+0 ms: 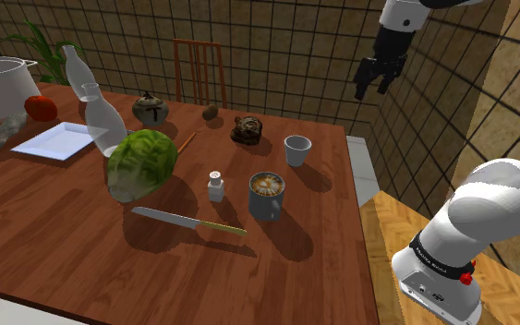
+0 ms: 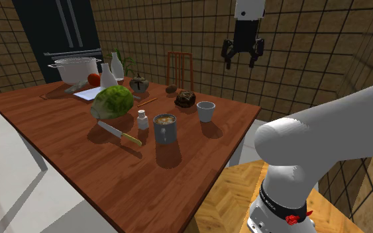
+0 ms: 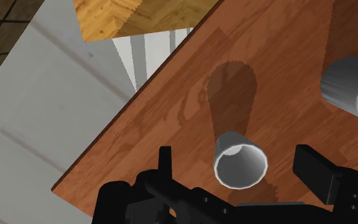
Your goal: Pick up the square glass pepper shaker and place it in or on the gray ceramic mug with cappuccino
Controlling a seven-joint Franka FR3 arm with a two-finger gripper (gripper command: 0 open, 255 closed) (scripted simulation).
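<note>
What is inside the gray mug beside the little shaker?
The gray mug holds a brown drink with pale swirled foam on top. The foam hides whatever lies below. The shaker stands outside, beside it.

White arm (image 1: 489, 208) raised high, tool (image 2: 240, 63) pointing down (fingers (image 3: 317, 168) apart), seemingly empty

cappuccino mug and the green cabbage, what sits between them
The pepper shaker stands between the cabbage and the cappuccino mug, touching neither; the shoulder view shows it.
</note>
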